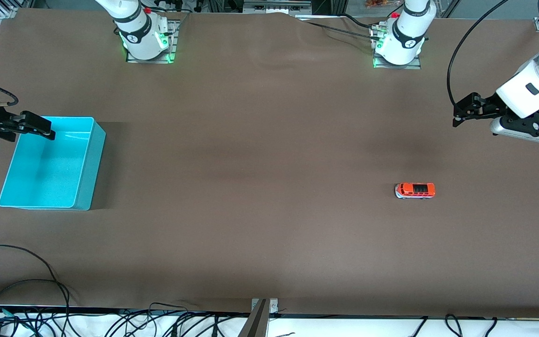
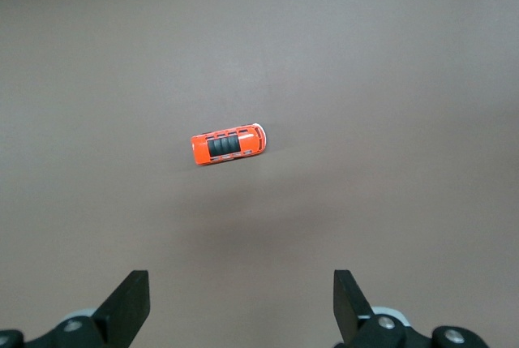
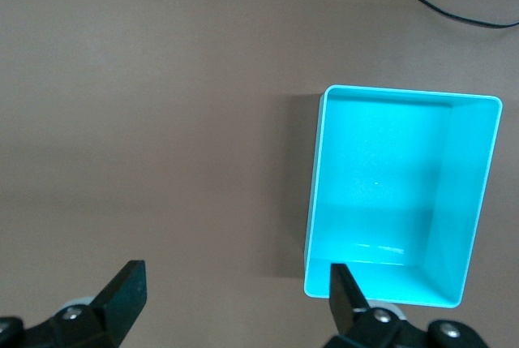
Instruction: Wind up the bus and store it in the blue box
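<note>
Brown table (image 1: 260,154), cables along near edge.

Left gripper (image 2: 242,303): jaws wide apart, holding nothing, up over bare table at left arm's end. Its wrist view shows bus (image 2: 229,145) roof ribs; front view shows bus (image 1: 415,190) side-on, resting on table.

Right gripper (image 3: 235,299): jaws apart, holding nothing, over blue box (image 3: 478,202) rim. Wrist view shows box interior bare; front view places blue box (image 1: 96,154) at right arm's end, well apart from bus.

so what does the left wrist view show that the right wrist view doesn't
Only the left wrist view shows the small orange-red toy bus with its dark roof panel, alone on the cloth, plus the open left gripper high above it. Only the right wrist view shows the empty turquoise plastic box, a black cable and the open right gripper, one finger over the box's edge. Both share the brown table cover and open black fingers holding nothing.
</note>
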